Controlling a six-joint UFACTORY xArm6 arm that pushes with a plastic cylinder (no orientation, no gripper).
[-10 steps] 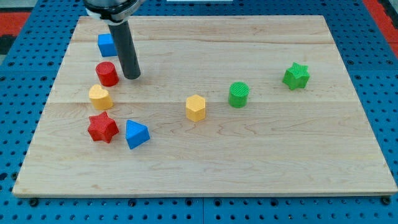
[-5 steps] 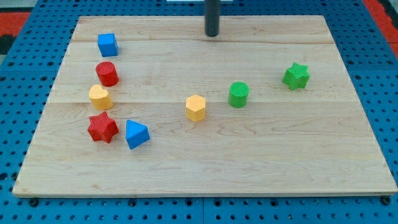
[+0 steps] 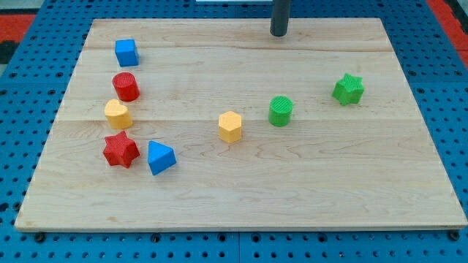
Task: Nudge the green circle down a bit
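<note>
Approach step: my tip [image 3: 278,33] sits well above green circle [image 3: 281,111] (no fingers, just rod); next, push circle downward.

You see my tip [image 3: 278,33] near the bench's [image 3: 409,183] top edge, well above the green circle [image 3: 280,111], which sits between the yellow hexagon [image 3: 229,126] and green star [image 3: 348,89].
</note>
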